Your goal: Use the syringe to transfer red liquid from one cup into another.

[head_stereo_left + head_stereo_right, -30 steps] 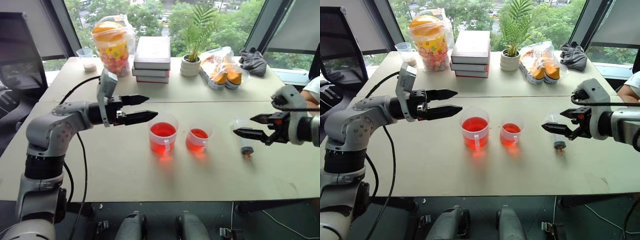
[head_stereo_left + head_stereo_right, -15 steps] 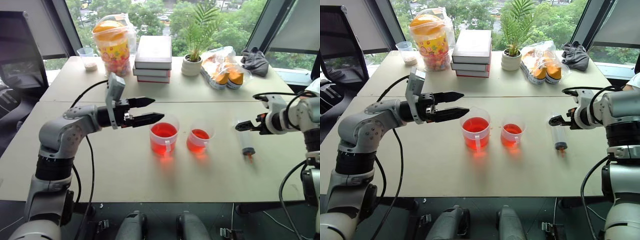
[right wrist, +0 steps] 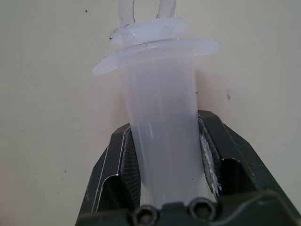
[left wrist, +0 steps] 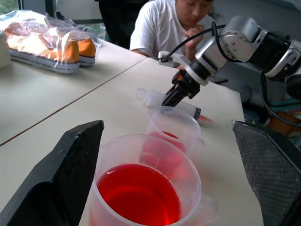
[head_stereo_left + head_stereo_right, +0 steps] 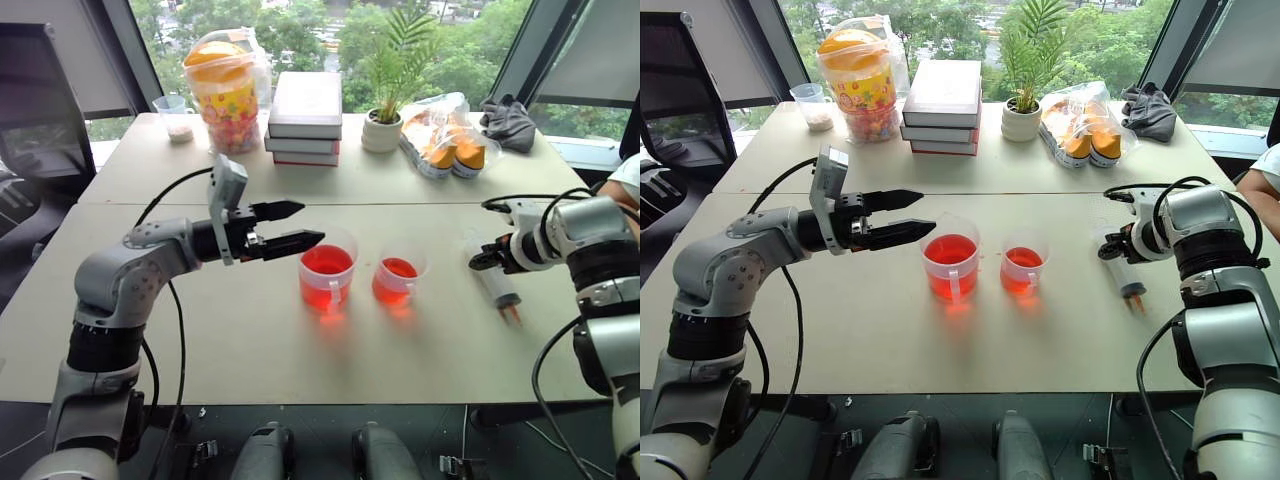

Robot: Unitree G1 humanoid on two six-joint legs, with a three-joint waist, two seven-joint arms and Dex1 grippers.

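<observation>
A pale tabletop (image 5: 250,350) stretches away from the robot. At its centre stands the larger cup (image 5: 326,268), clear plastic with a small handle, holding red liquid (image 5: 325,262). Just beside it, at three o'clock, stands the smaller cup (image 5: 399,277), also holding red liquid.

At nine o'clock from the larger cup, the left gripper (image 5: 300,226) hovers level above the tabletop, pointing toward the cup. Its two black fingers (image 4: 70,174) are spread wide and released, holding nothing, with the larger cup seen between them from the wrist.

At three o'clock from the smaller cup, set apart from it, the syringe (image 5: 497,283) lies on the tabletop, its orange tip toward the near edge. The right gripper (image 5: 484,260) angles down onto it, fingers (image 3: 120,162) clenched around the clear barrel just below the flange.

Farther back, at twelve o'clock, stand a stack of books (image 5: 305,118), a potted plant (image 5: 384,122), a jar of sweets (image 5: 228,95) and bagged shoes (image 5: 445,140). A seated person (image 4: 169,30) is seen beyond the right arm.
</observation>
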